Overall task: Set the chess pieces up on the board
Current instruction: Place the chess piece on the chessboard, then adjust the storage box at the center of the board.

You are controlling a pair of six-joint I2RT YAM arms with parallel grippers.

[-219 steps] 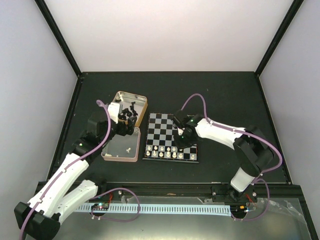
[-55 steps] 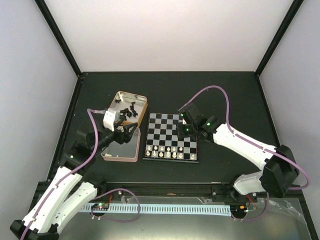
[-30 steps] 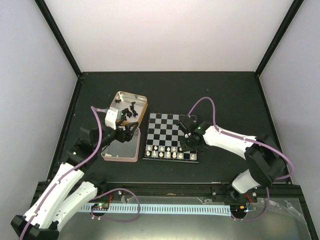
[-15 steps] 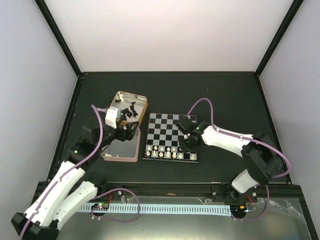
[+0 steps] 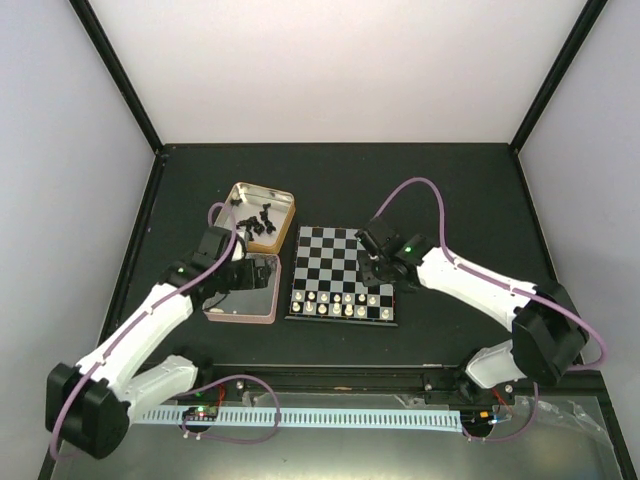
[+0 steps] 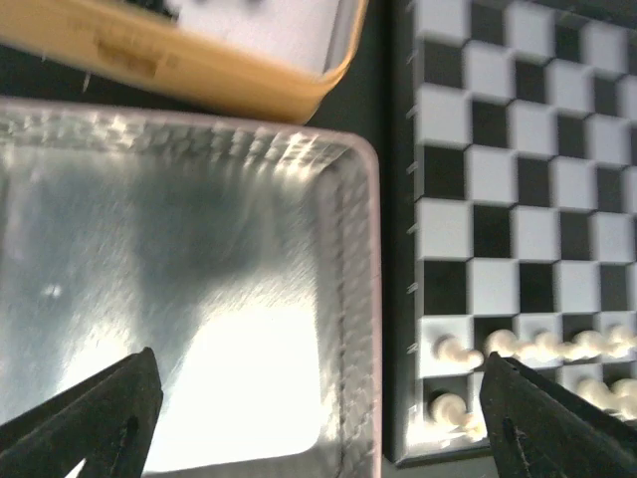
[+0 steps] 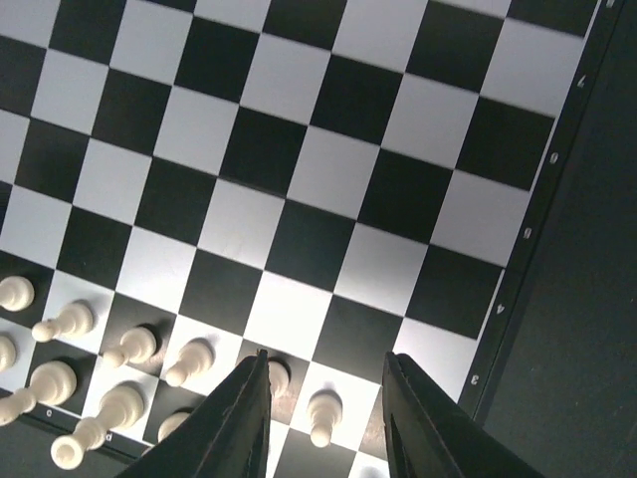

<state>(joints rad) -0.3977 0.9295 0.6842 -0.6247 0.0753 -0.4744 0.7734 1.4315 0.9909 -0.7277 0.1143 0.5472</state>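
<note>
The board [image 5: 340, 262] lies mid-table, with cream-white chess pieces [image 5: 340, 303] lined up on its two near rows. Black pieces [image 5: 258, 218] lie loose in a gold tin [image 5: 285, 215]. My right gripper [image 5: 378, 275] hangs over the board's near right part. In the right wrist view it [image 7: 324, 358] is open, and a white pawn [image 7: 321, 416] stands free between the fingers, touching neither. My left gripper [image 5: 235, 275] hovers wide open over an empty silver tin [image 6: 199, 279], holding nothing. The board's left edge [image 6: 518, 149] shows beside it.
The silver tin [image 5: 255, 300] sits against the board's left side, with the gold tin just behind it. Black frame rails bound the dark table at left, right and back. A perforated strip runs along the near edge.
My right gripper has opened and let go of the white pawn, which now stands on the board. My left gripper has swung from the gold tin's edge over the silver tin and opened wider.
</note>
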